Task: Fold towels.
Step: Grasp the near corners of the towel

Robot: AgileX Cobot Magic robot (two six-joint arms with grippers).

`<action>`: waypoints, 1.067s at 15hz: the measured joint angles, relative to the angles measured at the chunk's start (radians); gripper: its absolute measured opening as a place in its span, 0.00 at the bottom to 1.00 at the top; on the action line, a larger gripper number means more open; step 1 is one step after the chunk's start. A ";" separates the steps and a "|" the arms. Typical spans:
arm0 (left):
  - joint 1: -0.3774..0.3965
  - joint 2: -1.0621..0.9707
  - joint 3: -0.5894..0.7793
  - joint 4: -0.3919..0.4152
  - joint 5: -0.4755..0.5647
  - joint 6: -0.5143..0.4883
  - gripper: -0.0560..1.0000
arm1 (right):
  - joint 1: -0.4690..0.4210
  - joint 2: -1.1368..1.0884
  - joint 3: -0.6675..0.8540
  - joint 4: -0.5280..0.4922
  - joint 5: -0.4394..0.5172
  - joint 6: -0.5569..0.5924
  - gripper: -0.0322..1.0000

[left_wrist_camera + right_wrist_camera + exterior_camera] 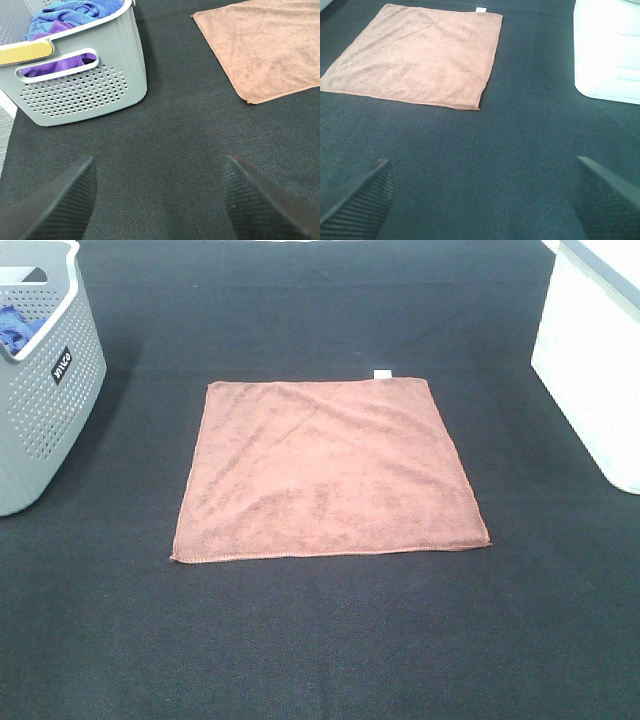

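Exterior high view, and the towel [330, 472] lies spread flat on the dark mat [320, 640], one layer, nothing folded yet, with its white tag [382, 374] on the far edge. Neither arm is in that shot. The left gripper [160, 170] is partly open over bare mat and holds nothing. The towel sits ahead of it and inward, and the grey basket [85, 90] is ahead on its outer side. The right gripper [482, 165] is open wider and empty, with the towel ahead and inward and the white bin [607, 50] outward. It's a square cloth with no long axis, and its near edge faces both grippers. Neither arm looks clearly nearer, so I'd say each takes its own near corner.
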 joint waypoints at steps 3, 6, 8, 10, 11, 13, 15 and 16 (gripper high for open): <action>0.000 0.000 0.000 0.000 0.000 0.000 0.70 | 0.000 0.000 0.000 0.000 0.000 0.000 0.89; 0.000 0.000 0.000 0.000 0.000 0.000 0.70 | 0.000 0.000 0.000 0.000 0.000 0.000 0.89; 0.000 0.000 0.000 0.000 0.000 0.000 0.70 | 0.000 0.000 0.000 0.000 0.000 0.000 0.89; 0.000 0.000 0.000 0.000 0.000 0.000 0.70 | 0.000 0.000 0.000 0.000 0.000 0.000 0.89; 0.000 0.000 0.000 0.000 0.000 0.000 0.70 | 0.000 0.000 0.000 0.000 0.000 0.000 0.89; 0.000 0.000 0.000 0.000 0.000 0.000 0.70 | 0.000 0.000 0.000 0.000 0.000 0.000 0.89; 0.000 0.000 0.000 0.000 0.000 0.000 0.70 | 0.000 0.000 0.000 0.000 0.000 0.000 0.89; 0.000 0.000 0.000 0.000 0.000 0.000 0.70 | 0.000 0.000 0.000 0.000 0.000 0.000 0.89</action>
